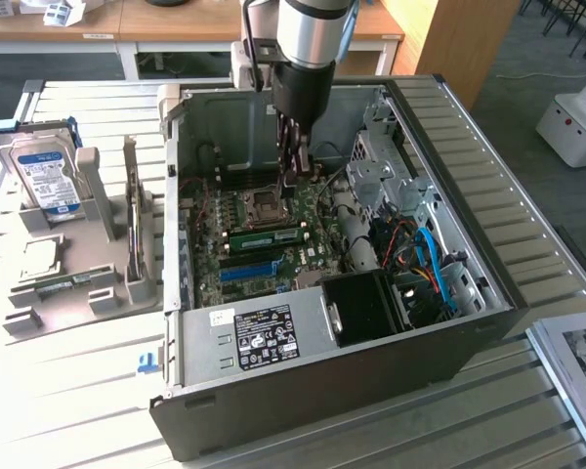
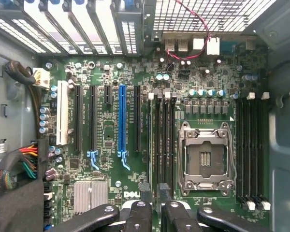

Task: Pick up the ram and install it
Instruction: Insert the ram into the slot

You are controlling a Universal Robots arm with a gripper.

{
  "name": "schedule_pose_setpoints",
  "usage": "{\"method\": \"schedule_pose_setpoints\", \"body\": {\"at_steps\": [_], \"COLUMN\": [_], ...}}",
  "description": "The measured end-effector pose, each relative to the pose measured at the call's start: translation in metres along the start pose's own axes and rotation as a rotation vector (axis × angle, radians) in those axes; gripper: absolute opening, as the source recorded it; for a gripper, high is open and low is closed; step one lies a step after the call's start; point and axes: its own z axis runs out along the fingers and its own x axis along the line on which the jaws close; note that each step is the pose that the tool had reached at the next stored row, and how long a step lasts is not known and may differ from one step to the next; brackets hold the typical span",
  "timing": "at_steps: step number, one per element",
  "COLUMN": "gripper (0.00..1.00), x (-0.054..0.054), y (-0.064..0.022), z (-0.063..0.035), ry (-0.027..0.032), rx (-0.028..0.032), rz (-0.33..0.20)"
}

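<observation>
While the ram [image 1: 264, 236] sits seated on the motherboard [image 2: 106, 130], the claw [image 2: 154, 197] hovers above, slightly spread, empty.

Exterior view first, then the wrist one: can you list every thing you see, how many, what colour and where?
table: one, silver slats, under everything
computer case: one, black and grey, open on the table
motherboard: one, green, inside the case
ram: one, green, on the motherboard beside the socket
socket: one, silver, on the motherboard
long slot: one, blue, on the motherboard
power supply: one, grey with a black label, inside the case
cables: several, blue, inside the case, the exterior view's right
holder: one, grey, the exterior view's left
hard drive: one, silver with a blue label, upright in the holder
robot arm: one, silver, reaching into the case
gripper: one, black, open, over the motherboard
</observation>
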Motion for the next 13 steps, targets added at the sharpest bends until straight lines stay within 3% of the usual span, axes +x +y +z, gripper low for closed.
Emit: {"method": "schedule_pose_setpoints", "body": {"at_steps": [8,13], "gripper": [0.19,0.19], "x": [0.000,0.000], "y": [0.0005,0.0005], "z": [-0.0121,-0.0127], "ry": [0.0001,-0.0001], "rx": [0.0000,0.0001], "rz": [0.000,0.000]}}
